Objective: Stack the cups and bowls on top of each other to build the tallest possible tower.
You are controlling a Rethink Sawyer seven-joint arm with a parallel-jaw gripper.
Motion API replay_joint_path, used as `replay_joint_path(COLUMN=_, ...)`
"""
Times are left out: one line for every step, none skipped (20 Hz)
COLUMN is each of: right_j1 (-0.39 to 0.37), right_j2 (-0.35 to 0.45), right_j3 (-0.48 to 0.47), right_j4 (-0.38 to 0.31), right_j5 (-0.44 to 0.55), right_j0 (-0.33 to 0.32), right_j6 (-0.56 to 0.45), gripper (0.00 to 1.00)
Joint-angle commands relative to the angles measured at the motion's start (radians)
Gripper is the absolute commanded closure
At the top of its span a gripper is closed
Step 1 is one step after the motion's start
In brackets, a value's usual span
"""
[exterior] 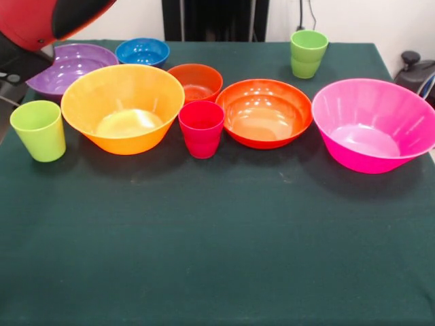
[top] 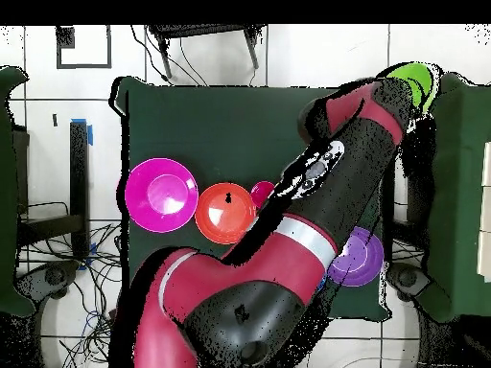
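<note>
Dark green tablecloth (exterior: 217, 258), white tile floor (top: 326, 53), cables.

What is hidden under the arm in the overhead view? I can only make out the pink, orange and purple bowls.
Observer: The front view shows a large yellow-orange bowl, upright, beside the purple bowl.
Operator: Any cups?
Observer: Three upright ones: a red-pink cup, a near green cup beside the yellow-orange bowl, and a far green cup farther back.
Operator: Anything stacked yet?
Observer: No. The small blue bowl and the small dark orange bowl also stand singly on the cloth.
</note>
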Motion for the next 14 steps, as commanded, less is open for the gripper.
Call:
replay_joint_path(right_j1=0.019, right_j2=0.079, right_j3=0.019, right_j4=0.085, right_j5=0.119, right_j0=0.029, right_j6=0.144, gripper=1.00)
replay_joint_path(right_j1=0.028, right_j2=0.074, right_j3=0.015, right_j4=0.092, right_j5=0.123, right_j0=0.031, right_j6=0.158, gripper=1.00)
replay_joint_path(right_j1=0.033, right_j2=0.070, right_j3=0.012, right_j4=0.096, right_j5=0.126, right_j0=0.032, right_j6=0.164, gripper=1.00)
replay_joint_path(right_j1=0.043, right_j2=0.065, right_j3=0.011, right_j4=0.099, right_j5=0.124, right_j0=0.035, right_j6=0.178, gripper=1.00)
replay_joint_path(right_j1=0.050, right_j2=0.063, right_j3=0.009, right_j4=0.102, right_j5=0.123, right_j0=0.036, right_j6=0.182, gripper=1.00)
replay_joint_path(right_j1=0.057, right_j2=0.061, right_j3=0.008, right_j4=0.105, right_j5=0.121, right_j0=0.036, right_j6=0.187, gripper=1.00)
replay_joint_path(right_j1=0.059, right_j2=0.071, right_j3=0.010, right_j4=0.113, right_j5=0.111, right_j0=0.033, right_j6=0.183, gripper=1.00)
replay_joint_path(right_j1=0.076, right_j2=0.072, right_j3=0.002, right_j4=0.117, right_j5=0.101, right_j0=0.029, right_j6=0.194, gripper=1.00)
replay_joint_path(right_j1=0.086, right_j2=0.065, right_j3=-0.004, right_j4=0.118, right_j5=0.100, right_j0=0.029, right_j6=0.200, gripper=1.00)
replay_joint_path(right_j1=0.103, right_j2=0.056, right_j3=-0.016, right_j4=0.122, right_j5=0.099, right_j0=0.028, right_j6=0.220, gripper=1.00)
replay_joint_path(right_j1=0.113, right_j2=0.049, right_j3=-0.024, right_j4=0.126, right_j5=0.101, right_j0=0.028, right_j6=0.229, gripper=1.00)
replay_joint_path(right_j1=0.129, right_j2=0.040, right_j3=-0.038, right_j4=0.133, right_j5=0.108, right_j0=0.028, right_j6=0.248, gripper=1.00)
replay_joint_path(right_j1=0.138, right_j2=0.031, right_j3=-0.046, right_j4=0.142, right_j5=0.115, right_j0=0.028, right_j6=0.255, gripper=1.00)
replay_joint_path(right_j1=0.152, right_j2=0.025, right_j3=-0.059, right_j4=0.153, right_j5=0.122, right_j0=0.027, right_j6=0.268, gripper=1.00)
